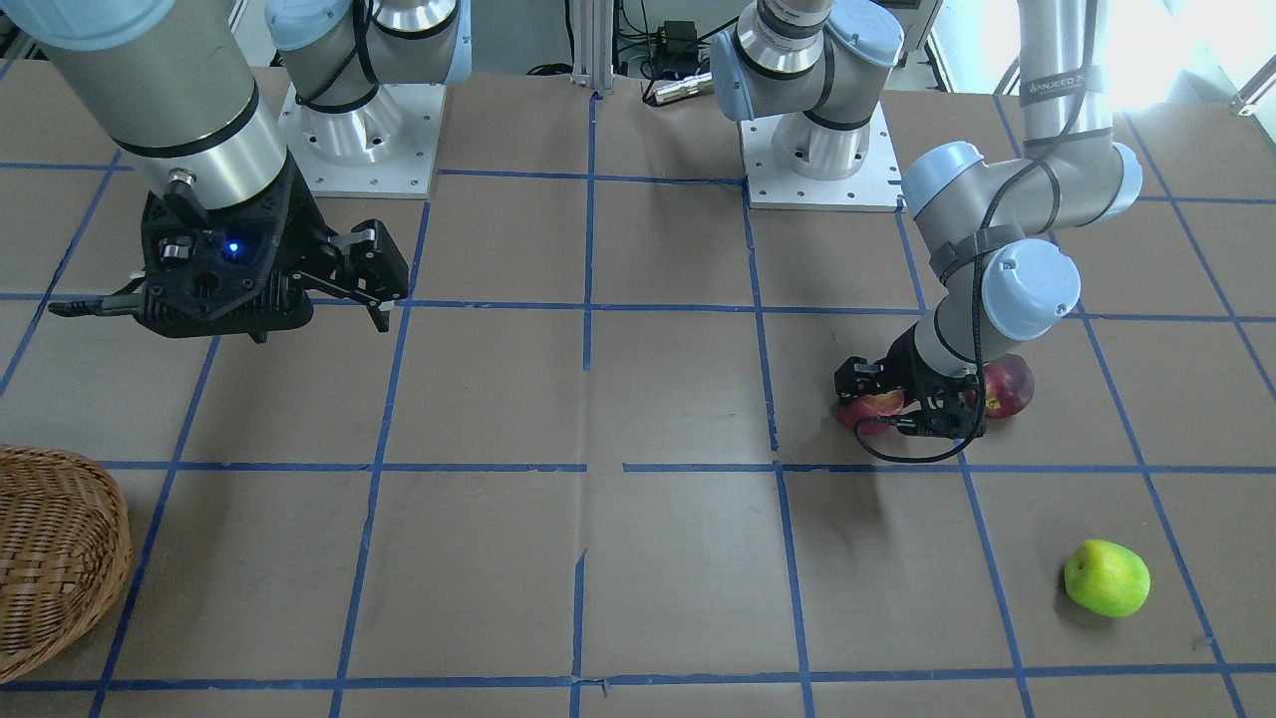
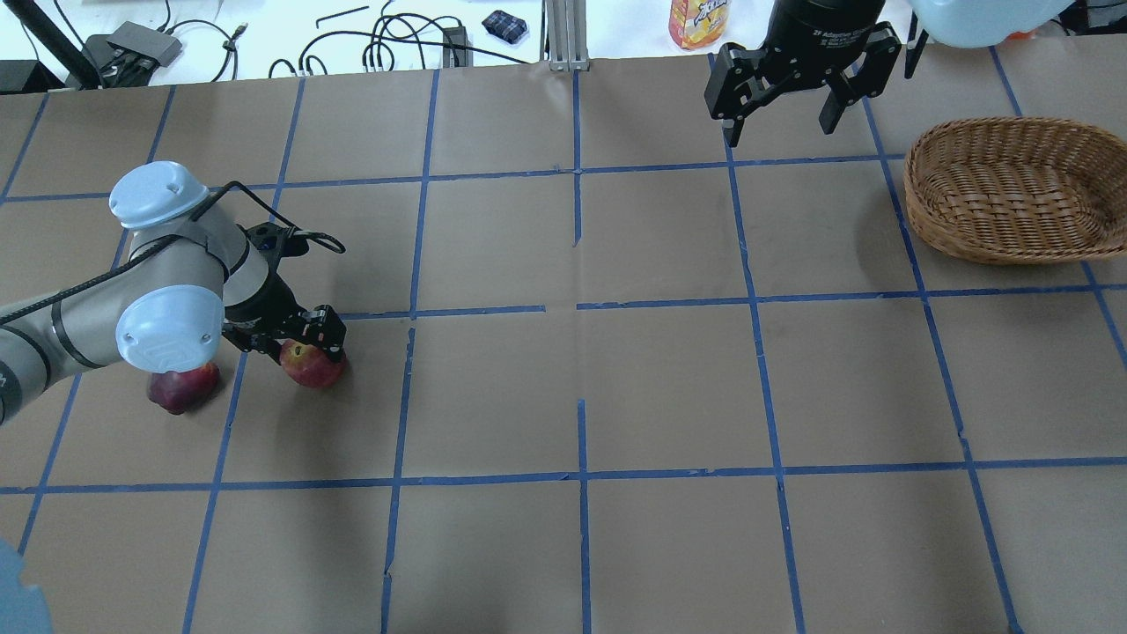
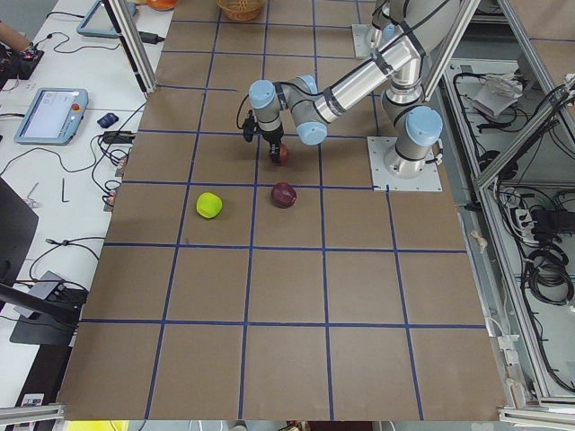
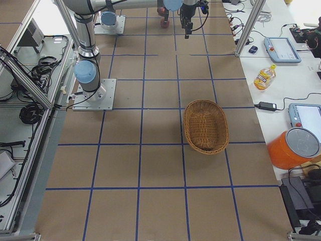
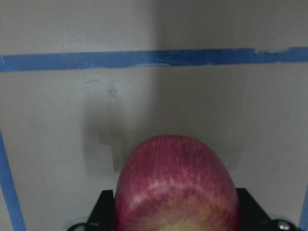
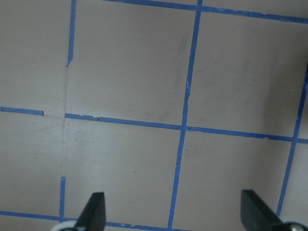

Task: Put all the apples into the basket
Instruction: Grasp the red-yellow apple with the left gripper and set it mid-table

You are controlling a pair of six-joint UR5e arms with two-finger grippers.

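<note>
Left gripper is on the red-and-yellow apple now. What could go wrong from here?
1. The left gripper is about to hold the red-and-yellow apple by its round sides, so it may slip on lifting.
2. The maroon apple lies close by, partly under the left arm. A swing could knock it rolling.
3. The basket sits far across, near the right gripper. A long carry or hand-over risks a drop.

Silver-grey tubular arms (image 1: 1057,110) with pale blue joint caps (image 1: 1032,289), black cables (image 1: 917,461) strapped along them, and black fingers (image 6: 95,211).

Blue tape grids the brown table (image 2: 651,387); a juice bottle (image 4: 264,77) and cables (image 2: 387,44) lie beside it.
</note>
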